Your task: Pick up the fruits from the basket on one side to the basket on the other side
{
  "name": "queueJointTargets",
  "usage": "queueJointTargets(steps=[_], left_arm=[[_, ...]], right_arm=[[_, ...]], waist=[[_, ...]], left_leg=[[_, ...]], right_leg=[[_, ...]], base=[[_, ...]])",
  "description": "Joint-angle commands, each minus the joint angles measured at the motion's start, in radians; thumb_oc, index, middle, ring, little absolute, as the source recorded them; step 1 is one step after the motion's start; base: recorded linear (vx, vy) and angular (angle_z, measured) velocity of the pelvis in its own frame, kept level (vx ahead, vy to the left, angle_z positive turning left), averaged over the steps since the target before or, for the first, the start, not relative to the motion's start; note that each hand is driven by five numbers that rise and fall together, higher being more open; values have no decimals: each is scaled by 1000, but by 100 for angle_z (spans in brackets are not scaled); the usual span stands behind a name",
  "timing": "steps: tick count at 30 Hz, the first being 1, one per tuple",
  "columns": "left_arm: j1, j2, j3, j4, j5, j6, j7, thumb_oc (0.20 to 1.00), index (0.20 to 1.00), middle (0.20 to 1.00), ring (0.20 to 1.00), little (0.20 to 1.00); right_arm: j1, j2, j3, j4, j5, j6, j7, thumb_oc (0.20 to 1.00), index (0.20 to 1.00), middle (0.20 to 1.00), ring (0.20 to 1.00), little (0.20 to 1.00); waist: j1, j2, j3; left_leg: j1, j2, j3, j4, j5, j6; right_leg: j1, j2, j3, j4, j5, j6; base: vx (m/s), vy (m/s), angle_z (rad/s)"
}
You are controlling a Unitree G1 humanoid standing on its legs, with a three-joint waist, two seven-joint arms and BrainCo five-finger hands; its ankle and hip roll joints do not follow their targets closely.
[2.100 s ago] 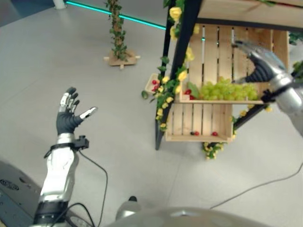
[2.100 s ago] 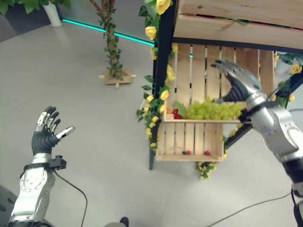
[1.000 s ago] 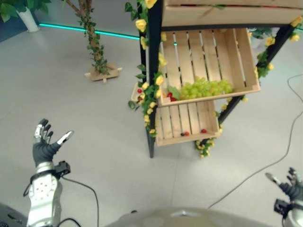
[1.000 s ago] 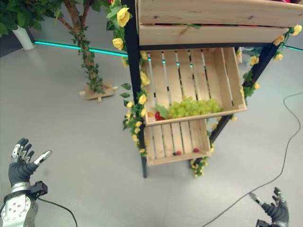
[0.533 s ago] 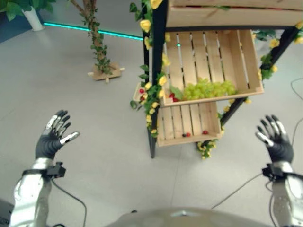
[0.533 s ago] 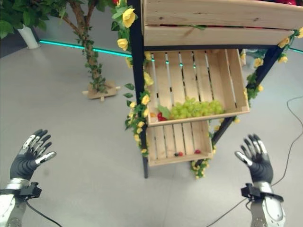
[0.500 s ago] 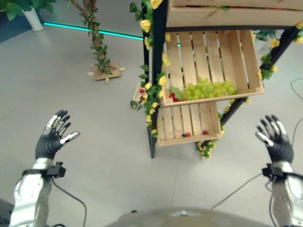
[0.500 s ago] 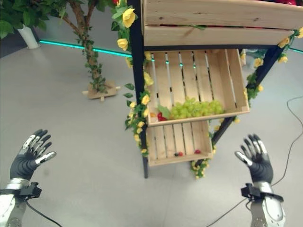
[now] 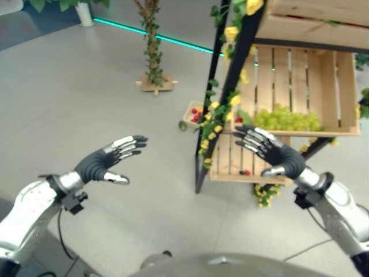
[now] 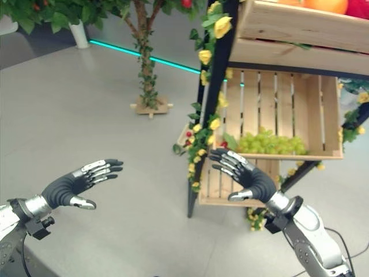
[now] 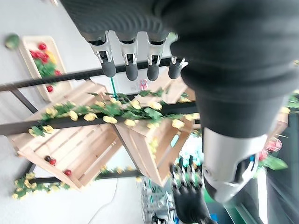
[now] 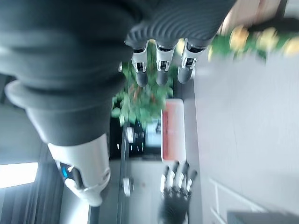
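Note:
Both my hands hang in the air before a black fruit stand [image 9: 226, 98] trimmed with yellow flowers. My left hand [image 9: 97, 164] is open, its straight fingers pointing toward the stand. My right hand [image 9: 281, 158] is open too, fingers pointing left, in front of the lower wooden crate [image 9: 230, 164] that holds a few small red fruits [image 9: 246, 172]. The middle crate [image 9: 300, 75] holds green grapes [image 9: 285, 119] along its front edge. Neither hand holds anything. In the left wrist view my left fingers [image 11: 131, 59] are straight, and my right hand [image 11: 187, 198] shows beyond them.
A small tray of red fruits [image 9: 194, 113] lies on the floor left of the stand. An upper crate [image 10: 300, 26] with orange and red fruit tops the stand. A vine-wrapped pole on a wooden base [image 9: 154, 84] stands farther back.
The camera has shifted, so the stand now sits further right. Both hands have turned inward with their fingers pointing at each other, the right one now in front of the lower crate.

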Motion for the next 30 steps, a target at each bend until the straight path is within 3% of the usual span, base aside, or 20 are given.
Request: queueJointTargets(steps=[1, 3, 5, 7, 8, 10, 14, 16, 21, 24, 26, 28, 30], left_arm=[[-58, 31, -4, -29, -82, -26, -26, 1000, 1000, 1000, 1000, 1000], [-80, 44, -33, -41, -103, -19, -37, 1000, 1000, 1000, 1000, 1000], [-122, 78, -63, -49, -113, -20, -39, 1000, 1000, 1000, 1000, 1000], [-176, 91, -99, -45, -136, -24, -36, 1000, 1000, 1000, 1000, 1000], [-171, 73, -92, -49, -134, -37, -22, 1000, 1000, 1000, 1000, 1000], [-165, 61, -87, -66, -128, -33, -20, 1000, 1000, 1000, 1000, 1000], [-188, 19, -126, -67, -152, -25, -14, 1000, 1000, 1000, 1000, 1000], [-193, -2, -145, -90, -178, -7, -13, 1000, 1000, 1000, 1000, 1000], [-166, -29, -131, -122, -188, 4, -9, 1000, 1000, 1000, 1000, 1000], [-167, -52, -137, -119, -190, 7, -6, 1000, 1000, 1000, 1000, 1000], [-194, -72, -135, -107, -185, 2, 8, 1000, 1000, 1000, 1000, 1000], [-234, -86, -142, -88, -189, 5, 6, 1000, 1000, 1000, 1000, 1000], [-259, -96, -140, -75, -189, 9, -1, 1000, 1000, 1000, 1000, 1000]], right_arm=[[-99, -38, 31, -49, 29, -36, 24, 1000, 1000, 1000, 1000, 1000], [-98, -70, 30, -67, 44, -29, 37, 1000, 1000, 1000, 1000, 1000], [-107, -104, 27, -81, 57, -34, 37, 1000, 1000, 1000, 1000, 1000], [-107, -136, 15, -104, 72, -33, 47, 1000, 1000, 1000, 1000, 1000], [-111, -146, 10, -111, 85, -36, 46, 1000, 1000, 1000, 1000, 1000], [-82, -149, -28, -134, 103, -33, 51, 1000, 1000, 1000, 1000, 1000], [-93, -165, -55, -124, 131, -40, 50, 1000, 1000, 1000, 1000, 1000], [-83, -166, -83, -122, 156, -38, 45, 1000, 1000, 1000, 1000, 1000], [-66, -164, -112, -125, 166, -29, 48, 1000, 1000, 1000, 1000, 1000], [-65, -161, -127, -116, 161, -29, 40, 1000, 1000, 1000, 1000, 1000], [-62, -153, -151, -115, 153, -33, 32, 1000, 1000, 1000, 1000, 1000], [-71, -132, -154, -105, 150, -32, 27, 1000, 1000, 1000, 1000, 1000], [-63, -113, -168, -105, 141, -33, 27, 1000, 1000, 1000, 1000, 1000]], waist=[[1, 30, -11], [-17, 28, -10], [-32, 22, -3], [-61, 14, -2], [-51, 6, 2], [-51, -8, -11], [-40, -20, -26], [-27, -26, -16], [-6, -29, -10], [-4, -30, -5], [-23, -36, 4], [-38, -40, 15], [-58, -38, 5]], left_leg=[[41, -53, -34, -12, -62, 35], [39, -51, -74, -10, -53, 18], [25, -59, -126, 8, -53, 5], [15, -68, -191, 19, -49, -6], [11, -68, -223, 28, -50, -12], [13, -69, -276, 27, -54, -23], [-17, -42, -352, 80, -69, -61], [-58, -26, -394, 136, -74, -84], [-76, -5, -426, 139, -53, -116], [-100, 5, -376, 118, -25, -121], [-163, 12, -188, 135, -3, -103], [-182, 30, 12, 187, -29, -88], [-192, 50, 157, 218, -49, -74]], right_leg=[[-117, 112, 162, 134, -10, -28], [-143, 186, 275, 22, -47, -32], [-149, 209, 382, -83, -14, -9], [-170, 269, 553, -131, 4, 1], [-174, 272, 569, -141, 16, 4], [-133, 245, 487, -187, 17, -9], [-77, 245, 386, -214, -1, -26], [-42, 257, 326, -232, -13, -51], [4, 272, 233, -255, -28, -75], [22, 266, 178, -274, -33, -75], [15, 245, 140, -276, -23, -62], [9, 231, 110, -274, -11, -57], [5, 224, 73, -283, -9, -59]], base=[[23, -34, 79], [74, -101, 80], [86, -137, 107], [137, -166, 135], [146, -203, 111], [157, -250, 134], [135, -291, 142], [51, -304, 127], [-4, -177, 121], [-82, -52, 80], [-130, 26, 92], [-125, 34, 70], [-62, 44, 53]])
